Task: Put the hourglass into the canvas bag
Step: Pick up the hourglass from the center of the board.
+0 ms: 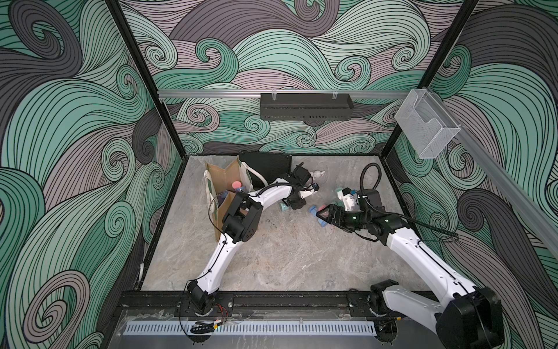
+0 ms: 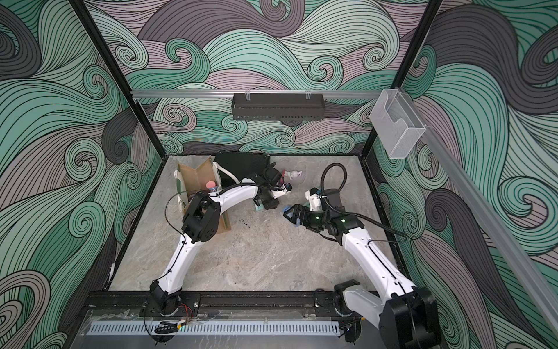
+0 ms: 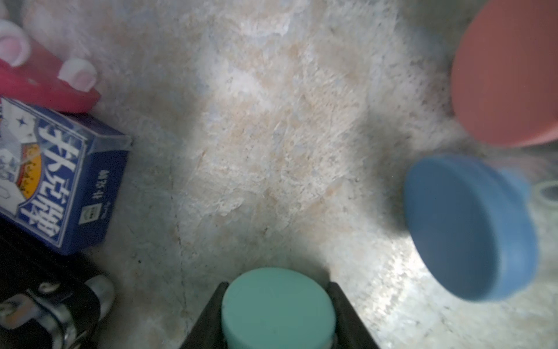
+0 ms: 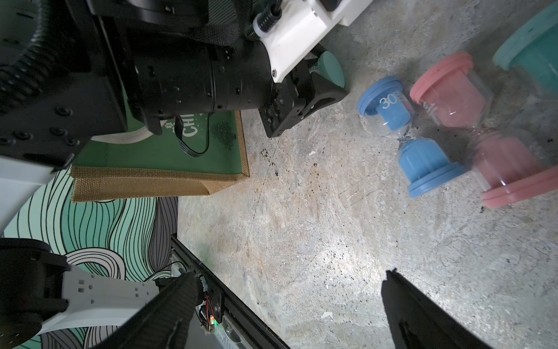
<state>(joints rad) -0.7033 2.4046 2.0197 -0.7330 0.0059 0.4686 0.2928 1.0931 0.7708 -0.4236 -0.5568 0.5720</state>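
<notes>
Left end effector (image 4: pixel 314 81): jaws closed around a teal cap (image 4: pixel 332 71).
Blue hourglass (image 4: pixel 404 136): lying on the table (image 4: pixel 302 226), marked 30, just beside the pink hourglass (image 4: pixel 483 130).
Teal hourglass (image 4: pixel 534 57): cut off by the frame edge.
Canvas bag (image 4: pixel 157 151): green panel, white lettering, burlap edge, partly hidden by the left arm.
Right end effector (image 4: pixel 293 275): fingers wide apart above the table.

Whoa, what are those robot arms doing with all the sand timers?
The left gripper is clamped on a teal hourglass, a little way from the canvas bag, which stands upright and open. That timer is not in the bag yet. The right gripper hangs open above the table, holding nothing. A blue hourglass and a pink hourglass lie on their sides nearby.
</notes>
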